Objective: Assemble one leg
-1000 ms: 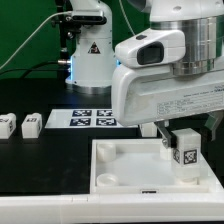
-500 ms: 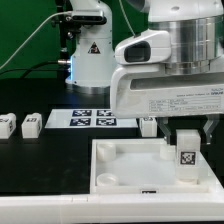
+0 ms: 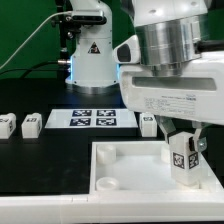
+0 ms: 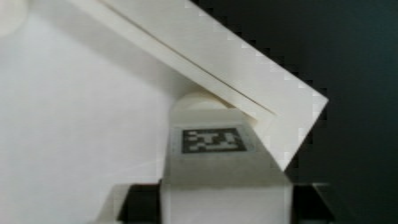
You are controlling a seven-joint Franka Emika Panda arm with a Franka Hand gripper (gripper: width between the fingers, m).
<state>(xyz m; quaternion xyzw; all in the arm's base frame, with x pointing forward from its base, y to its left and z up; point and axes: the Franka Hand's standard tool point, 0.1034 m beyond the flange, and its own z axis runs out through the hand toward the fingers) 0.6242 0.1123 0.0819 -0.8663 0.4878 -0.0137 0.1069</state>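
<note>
My gripper (image 3: 181,150) is shut on a leg (image 3: 182,157), a small white post with a black-and-white tag on its face. It holds the leg upright over the corner of the large white square tray-like piece (image 3: 120,165) at the exterior view's right. In the wrist view the leg (image 4: 224,160) sits between the dark fingers (image 4: 141,203), its far end at the tray's corner (image 4: 214,98). Three more legs stand on the black table: two at the exterior view's left (image 3: 6,125) (image 3: 31,124) and one behind the tray (image 3: 148,123).
The marker board (image 3: 92,119) lies flat behind the tray. A white robot base (image 3: 92,50) with a warning triangle stands at the back, with a black cable at the exterior view's left. The tray's front rim (image 3: 140,194) runs along the lower edge of the exterior view.
The wrist has turned, and the held leg's tag now faces slightly differently. The leg has stayed over the tray's right corner, a little lower. The loose legs have not moved.
</note>
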